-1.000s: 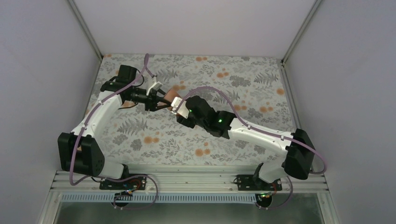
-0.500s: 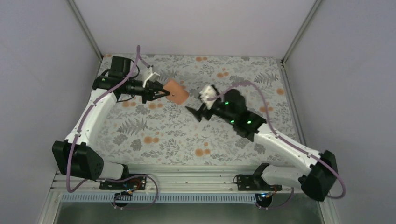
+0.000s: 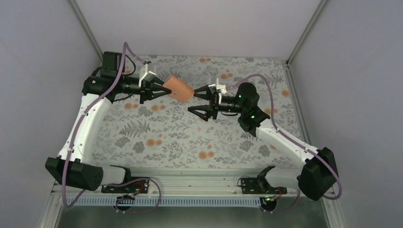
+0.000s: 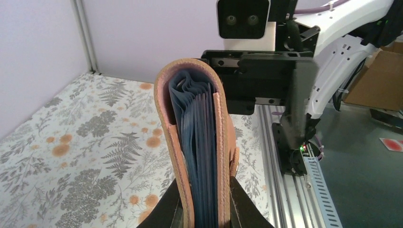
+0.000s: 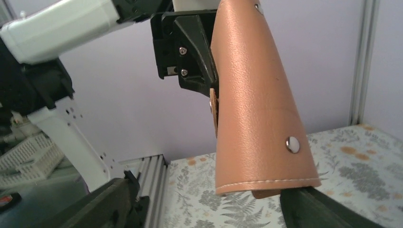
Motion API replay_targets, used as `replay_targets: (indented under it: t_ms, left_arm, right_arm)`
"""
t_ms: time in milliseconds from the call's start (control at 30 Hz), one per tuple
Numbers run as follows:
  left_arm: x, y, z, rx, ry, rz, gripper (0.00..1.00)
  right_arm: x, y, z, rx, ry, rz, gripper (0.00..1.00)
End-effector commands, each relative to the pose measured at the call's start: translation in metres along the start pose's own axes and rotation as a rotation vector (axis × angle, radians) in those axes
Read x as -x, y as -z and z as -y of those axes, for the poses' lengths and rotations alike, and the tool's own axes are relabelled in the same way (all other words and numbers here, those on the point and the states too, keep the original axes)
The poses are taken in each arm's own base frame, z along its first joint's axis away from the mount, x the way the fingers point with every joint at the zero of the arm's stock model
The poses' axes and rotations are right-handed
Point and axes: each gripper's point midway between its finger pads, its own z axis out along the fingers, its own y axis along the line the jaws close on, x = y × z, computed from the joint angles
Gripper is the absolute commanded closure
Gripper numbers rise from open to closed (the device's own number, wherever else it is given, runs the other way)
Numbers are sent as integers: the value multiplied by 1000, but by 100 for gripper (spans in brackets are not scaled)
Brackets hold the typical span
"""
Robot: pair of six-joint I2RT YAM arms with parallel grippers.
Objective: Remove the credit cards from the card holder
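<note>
My left jaws are clamped on the tan card holder (image 3: pixel 179 90), holding it above the floral tabletop (image 3: pixel 157 137). The credit cards (image 4: pixel 199 142) sit inside it, with only its bluish pleated pockets showing. My right jaws stand apart, just beside the holder's free end.

Tan leather card holder (image 5: pixel 259 109) in the black left gripper (image 5: pixel 209 66)

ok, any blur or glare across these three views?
Top external: even soft light, no glare, sharp. Left wrist: tan leather card holder crisp up close. Right wrist: holder sharp; the camera's own dark fingers at the bottom edge look soft.
</note>
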Motion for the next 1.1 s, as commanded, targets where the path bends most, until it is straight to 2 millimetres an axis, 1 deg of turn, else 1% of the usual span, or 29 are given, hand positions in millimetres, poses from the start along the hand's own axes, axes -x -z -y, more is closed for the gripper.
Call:
replay_targets:
  t_ms: [0, 133, 267, 333, 367, 400, 433, 533, 567, 600, 667, 700, 733, 800, 833, 900, 933, 967, 1000, 1033, 1067]
  left_arm:
    - [13, 3, 28, -91, -54, 49, 98]
    - [11, 1, 34, -118, -56, 55, 98]
    - [11, 1, 40, -146, -69, 67, 98]
    - [9, 0, 41, -152, -66, 68, 98]
    - [8, 0, 40, -151, -64, 66, 98]
    - [7, 0, 40, -149, -63, 63, 98]
    - [5, -1, 39, -146, -61, 59, 98]
    - [-3, -3, 34, -123, -51, 33, 97]
    - [-8, -4, 30, -104, -51, 13, 92]
    - [-14, -4, 25, -78, -53, -12, 79]
    - [-31, -5, 11, -1, -64, -88, 41]
    - [-39, -4, 3, 41, -71, -129, 29]
    - [-47, -1, -4, 84, -83, -167, 19]
    - [-57, 8, -13, 139, -114, -219, 5]
    - [-61, 11, -17, 156, -132, -245, 1]
    - [-69, 15, -23, 185, -176, -311, 0]
    - [-72, 18, -27, 200, -198, -350, 0]
    - [-75, 21, -27, 201, -209, -379, 0]
    - [-79, 22, -26, 192, -224, -412, 0]
    - [-85, 21, -21, 167, -230, -445, 0]
    - [-89, 18, -14, 137, -240, -472, 0]
  right_arm:
    - [18, -4, -14, 102, 30, 26, 25]
    - [20, -8, -12, 114, 24, 14, 36]
    - [21, -8, -12, 117, 32, 5, 56]
    - [22, -8, -15, 129, 38, 0, 71]
    - [23, -7, -16, 134, 40, -3, 84]
    - [24, -7, -17, 133, 42, -6, 94]
    - [25, -6, -17, 126, 46, -11, 96]
    - [26, -3, -17, 87, 82, -37, 96]
    - [25, -1, -15, 65, 92, -52, 96]
    - [22, 1, -13, 41, 95, -75, 96]
    - [14, 4, -4, -27, 99, -138, 96]
    - [7, 7, 2, -71, 95, -182, 96]
    - [0, 10, 9, -118, 91, -226, 96]
    - [-20, 14, 17, -178, 84, -322, 96]
    - [-32, 15, 18, -198, 80, -375, 96]
    - [-57, 11, 18, -230, 88, -489, 96]
    - [-74, 4, 13, -228, 95, -564, 96]
    - [-90, 1, 13, -244, 99, -640, 96]
    - [-100, -1, 15, -263, 102, -702, 96]
    - [-115, -1, 15, -268, 87, -776, 96]
    - [-124, -2, 18, -281, 87, -825, 96]
